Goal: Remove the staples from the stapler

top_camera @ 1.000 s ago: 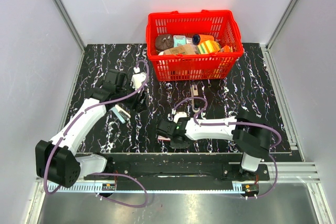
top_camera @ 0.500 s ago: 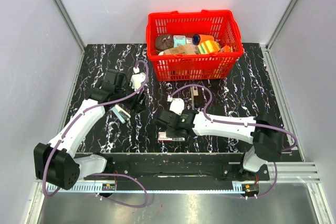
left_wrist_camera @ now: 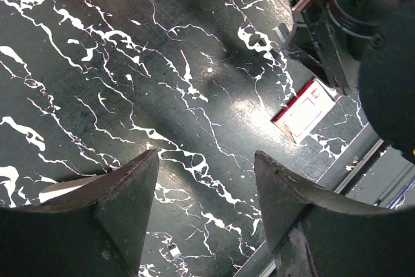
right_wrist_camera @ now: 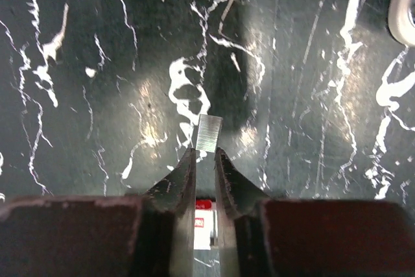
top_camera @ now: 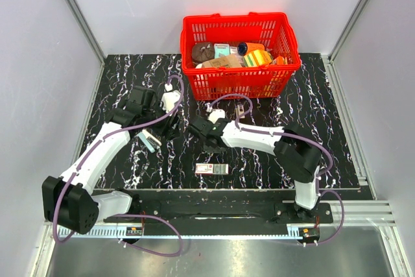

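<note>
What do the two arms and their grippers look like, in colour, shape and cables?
The left arm and right arm have white links and black joints. A purple cable loops along each. The left gripper and right gripper have dark, tapering fingers.

Stapler (top_camera: 240,111) nr red basket (top_camera: 241,85)

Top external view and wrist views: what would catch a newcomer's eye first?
The red basket, full of mixed items, stands at the far middle of the black marbled table. Nearer the arms, the right gripper pinches a small silvery staple strip above it.
</note>
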`<state>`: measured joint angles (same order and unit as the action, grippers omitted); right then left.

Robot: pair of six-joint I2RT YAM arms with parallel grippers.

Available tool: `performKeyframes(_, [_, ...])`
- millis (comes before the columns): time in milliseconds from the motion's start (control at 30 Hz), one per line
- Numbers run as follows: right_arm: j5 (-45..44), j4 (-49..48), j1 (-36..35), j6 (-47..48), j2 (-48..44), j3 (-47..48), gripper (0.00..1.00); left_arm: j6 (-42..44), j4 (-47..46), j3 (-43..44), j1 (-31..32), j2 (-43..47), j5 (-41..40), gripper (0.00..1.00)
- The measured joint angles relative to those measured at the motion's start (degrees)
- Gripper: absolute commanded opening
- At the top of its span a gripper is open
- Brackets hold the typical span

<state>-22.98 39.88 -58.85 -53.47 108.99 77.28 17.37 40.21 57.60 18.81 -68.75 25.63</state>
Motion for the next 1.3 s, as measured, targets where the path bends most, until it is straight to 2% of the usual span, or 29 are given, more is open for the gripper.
performKeyframes(167, [1.29,-2.93,1.27,0.52,2.51,1.07,0.33,0.22,-0.02,0.02,0.00,-0.74,-0.59,0.65])
performKeyframes(233, [1.95,-3.61,1.42,0.74,3.15,1.11,0.47,0.22,-0.09,0.00,0.00,-1.42,-0.81,0.65])
performKeyframes(367, [2.95,-4.85,1.60,1.25,3.10,1.03,0.56,0.22,-0.46,0.00,0.02,-2.95,-1.20,0.65])
performKeyframes(533, [3.17,-9.64,1.79,1.38,-2.51,-5.62,0.56,0.15,-1.16,0.00,0.61,-5.49,-1.77,0.65])
performKeyframes(633, [2.93,-13.60,1.86,1.11,-11.87,-13.90,0.56,-0.66,-1.38,0.04,2.25,-7.67,-2.01,0.64])
performKeyframes(800, [1.57,-23.23,1.95,-0.94,-32.52,-29.86,0.56,-3.48,-1.46,1.31,7.76,-14.05,-2.05,0.65])
performKeyframes(900, [0.44,-27.02,2.01,-2.36,-40.13,-37.33,0.57,-6.67,-1.75,3.23,11.10,-19.28,-2.10,0.64])
performKeyframes(1067, [-0.90,-29.07,2.05,-4.02,-46.05,-44.06,0.57,-14.97,-3.26,7.15,13.86,-26.67,-2.91,0.63])
performKeyframes(1300, [-2.62,-32.76,2.05,-4.87,-50.62,-47.87,0.57,-23.78,-7.52,9.57,17.92,-31.43,-8.13,0.63])
